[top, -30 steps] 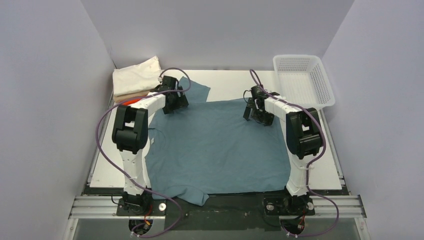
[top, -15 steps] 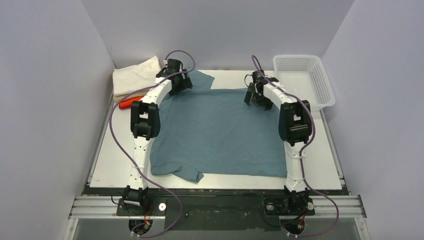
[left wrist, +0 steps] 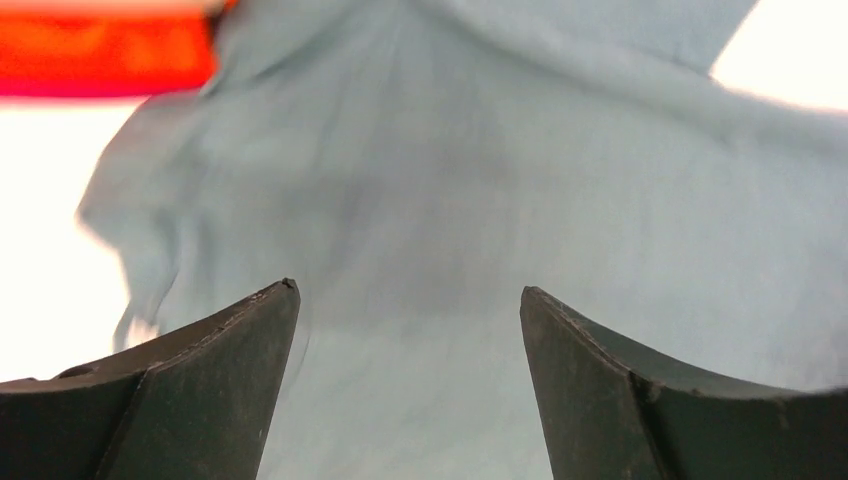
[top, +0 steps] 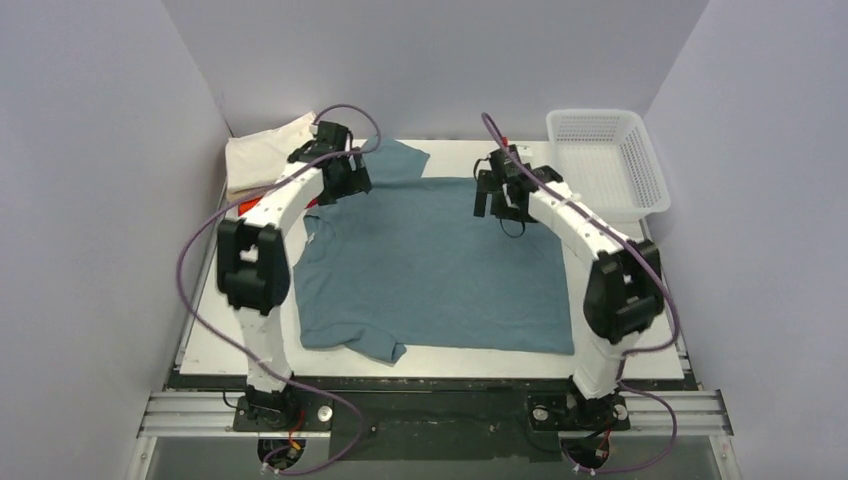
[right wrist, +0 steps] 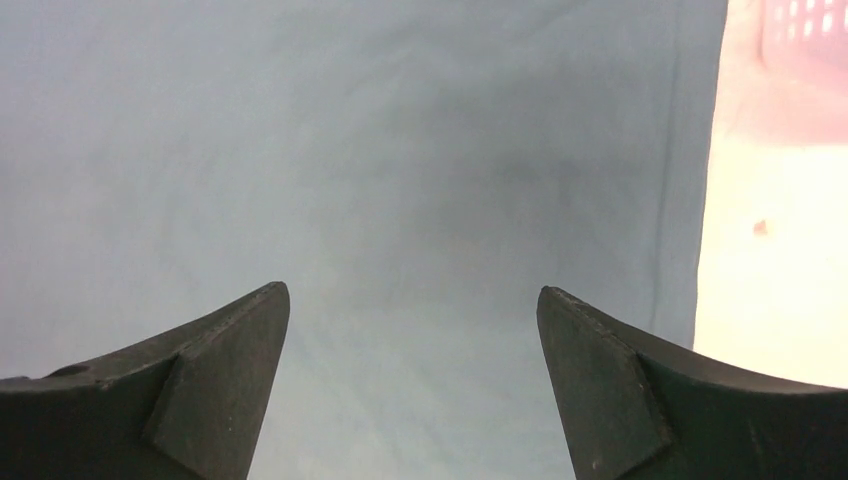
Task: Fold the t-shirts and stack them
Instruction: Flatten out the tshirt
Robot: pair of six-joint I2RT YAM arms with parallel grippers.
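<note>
**Teal t-shirt (top: 430, 270) pulled flat, both grips released**

It has slid away from you and lies flat beneath both sets of jaws; your left gripper (left wrist: 408, 300) and right gripper (right wrist: 413, 295) stand wide open, holding nothing; folding can begin; folded shirts (top: 262, 158) sit just outside the left jaws.

Teal t-shirt (top: 440, 270) of soft matt cloth — basket (top: 602, 165) of plastic mesh

even soft overhead light, blown-out whites and blur in wrist views
</note>
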